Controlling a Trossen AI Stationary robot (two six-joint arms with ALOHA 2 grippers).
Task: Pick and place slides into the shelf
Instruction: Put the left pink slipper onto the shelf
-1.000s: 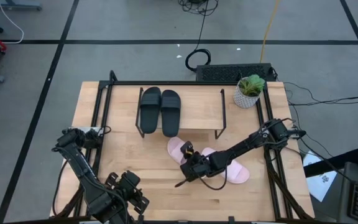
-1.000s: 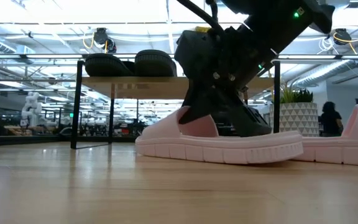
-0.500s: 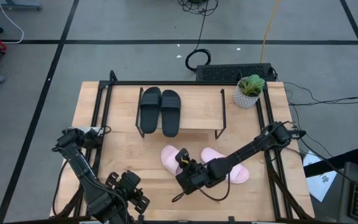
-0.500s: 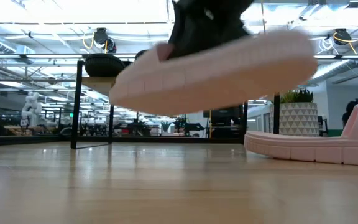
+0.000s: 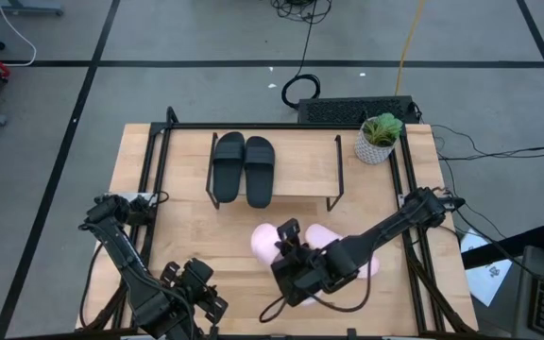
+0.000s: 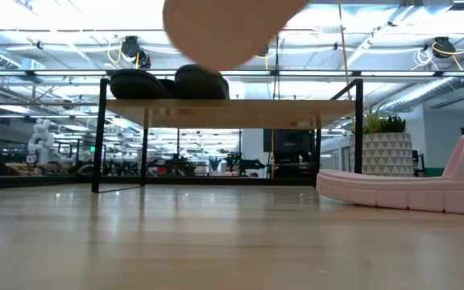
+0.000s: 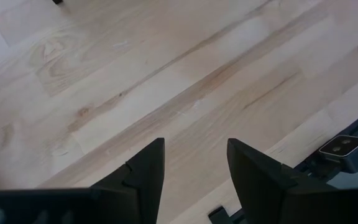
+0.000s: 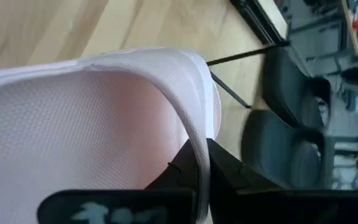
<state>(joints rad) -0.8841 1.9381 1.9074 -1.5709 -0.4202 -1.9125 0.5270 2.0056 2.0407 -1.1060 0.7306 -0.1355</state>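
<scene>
The right hand (image 5: 289,253) is clamped on the wide strap of a pale pink open-toe slide sandal (image 5: 270,240), its two dark fingers (image 8: 222,171) pinched together on the strap's edge. The sandal hangs clear of the light wooden desk (image 5: 229,247); in the low view only its pink sole (image 6: 224,32) shows, high above the boards. Just beside the hand, toward the desk's right edge, the second pale pink slide sandal (image 6: 413,187) lies flat on the desk. Beyond the hand stands the small low shelf with a light wood plank top and thin black wire legs (image 5: 305,170), and the matte black pair of slide sandals (image 5: 245,167) sits side by side on its top. The left hand (image 7: 194,171) waits at the desk's near left corner, fingers apart over bare wood, holding nothing.
</scene>
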